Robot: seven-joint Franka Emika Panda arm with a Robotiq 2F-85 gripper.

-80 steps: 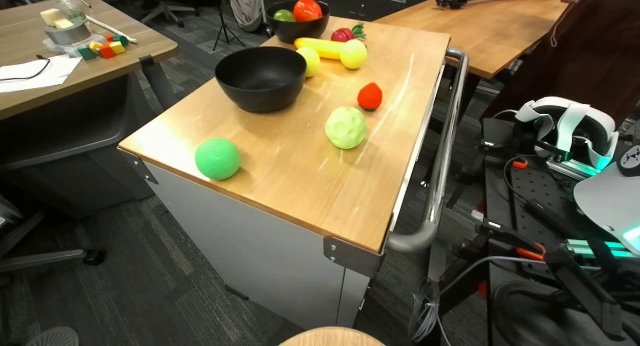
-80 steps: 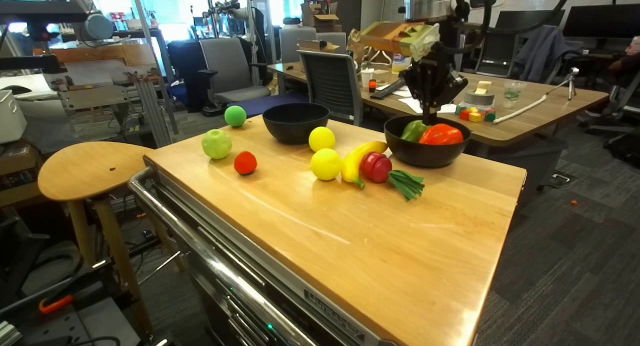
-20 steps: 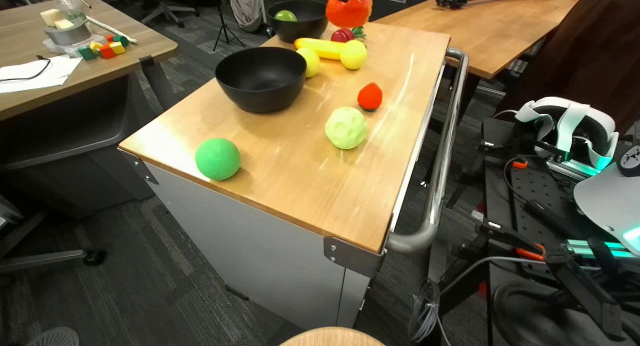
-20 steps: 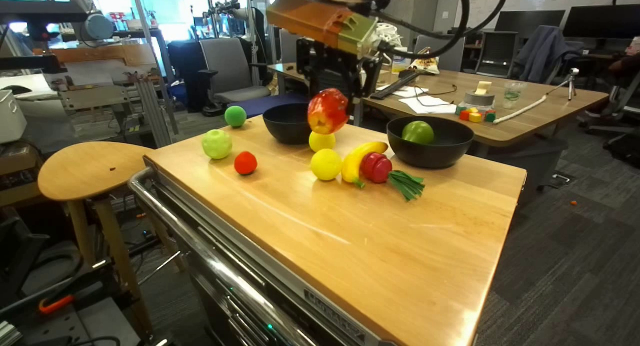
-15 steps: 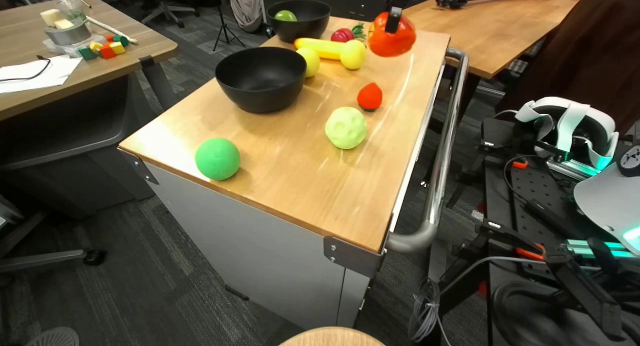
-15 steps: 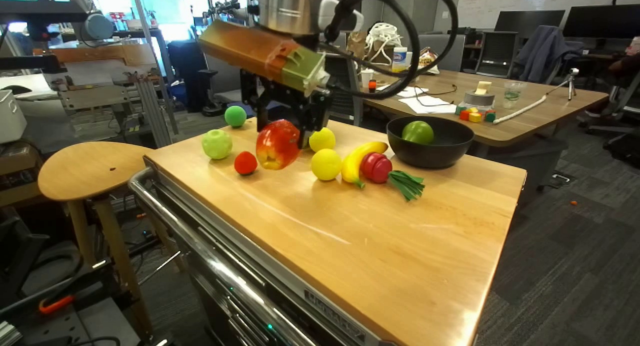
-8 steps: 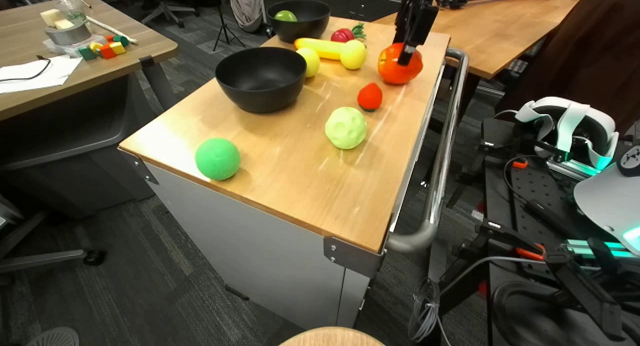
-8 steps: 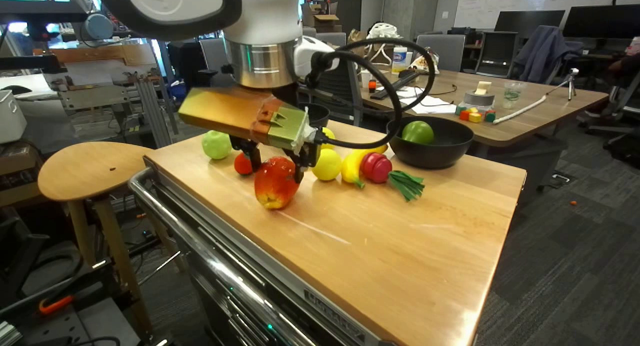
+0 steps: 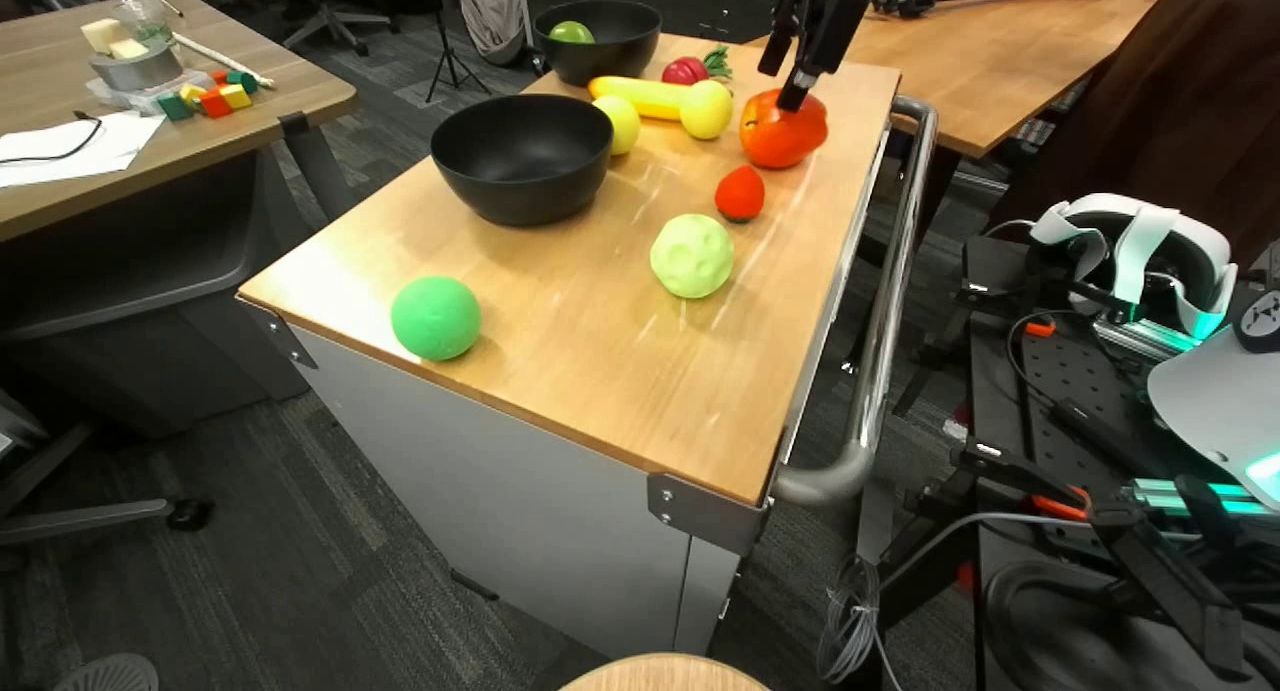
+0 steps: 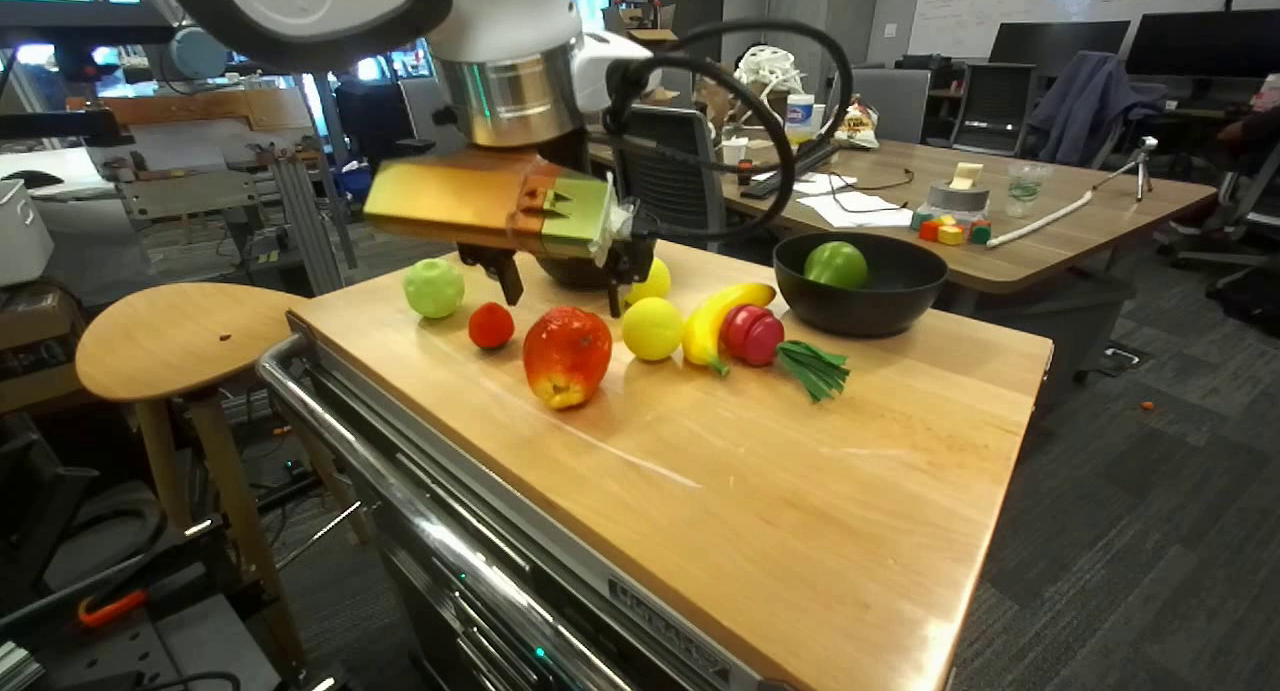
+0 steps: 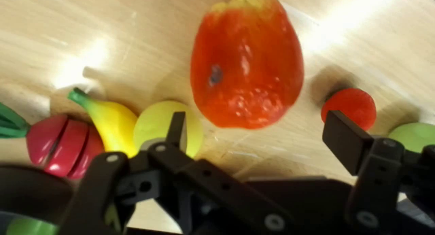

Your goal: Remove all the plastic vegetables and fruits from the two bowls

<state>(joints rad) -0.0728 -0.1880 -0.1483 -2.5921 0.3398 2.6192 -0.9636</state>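
Low in the wrist view, your blocky fingers stand spread; upper centre, a glossy, rounded red fruit.

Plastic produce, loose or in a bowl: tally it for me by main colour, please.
Green: 3 (bright green ball, pale green ball, glossy green fruit in a black bowl)
Yellow: 3 (banana, two yellow balls)
Red: 3 (leafy-topped radish, small red fruit, large red fruit with a yellow end)
Total: 9
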